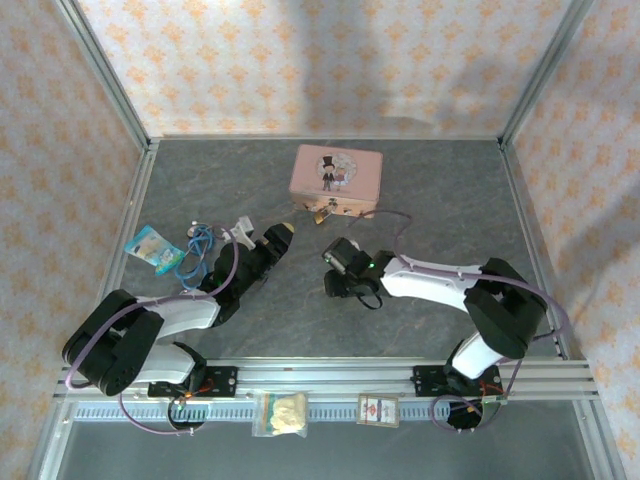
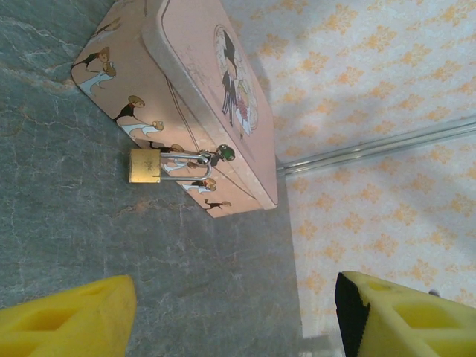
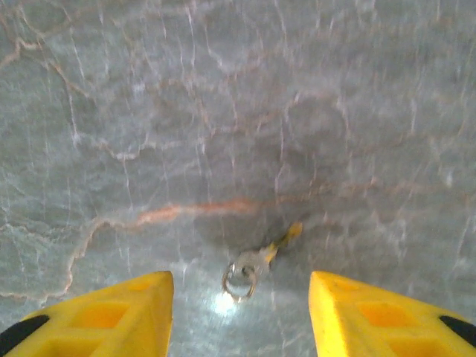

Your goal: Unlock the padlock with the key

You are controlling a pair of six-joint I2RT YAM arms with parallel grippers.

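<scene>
- The padlock [image 2: 146, 166] is a tiny brass-gold block with a thin silvery shackle [image 2: 192, 168]. It's way smaller than the pink tin [image 2: 186, 89] it hangs on.
- The shackle is hooked through the clasp [image 2: 224, 154] on the tin's front wall. From the top camera the padlock [image 1: 320, 214] is just a gold speck at the tin's near edge, toward the back middle of the table [image 1: 440, 215].
- The key [image 3: 262, 257] lies flat on the table. It's silvery with a little ring [image 3: 239, 282] on one end and a yellowish tip on the other.
- Hard to make out: the key is blurry with glare right beside it, so no teeth are readable. I can't tell if the padlock body touches the table, and its keyhole isn't visible.
- The right gripper [image 3: 242, 327] is about half open. Its yellow fingers sit on either side of the key and aren't touching it.
- The left gripper [image 2: 236, 323] is partly open and holding nothing. It points at the padlock side of the tin but sits well apart from it.
- Other stuff: a blue snack packet [image 1: 153, 249] and a tangle of blue cord [image 1: 200, 240] sit by the left arm. Two small bags [image 1: 280, 412] [image 1: 378, 409] lie on the front rail.
- Nothing lies between the left gripper and the padlock.
</scene>
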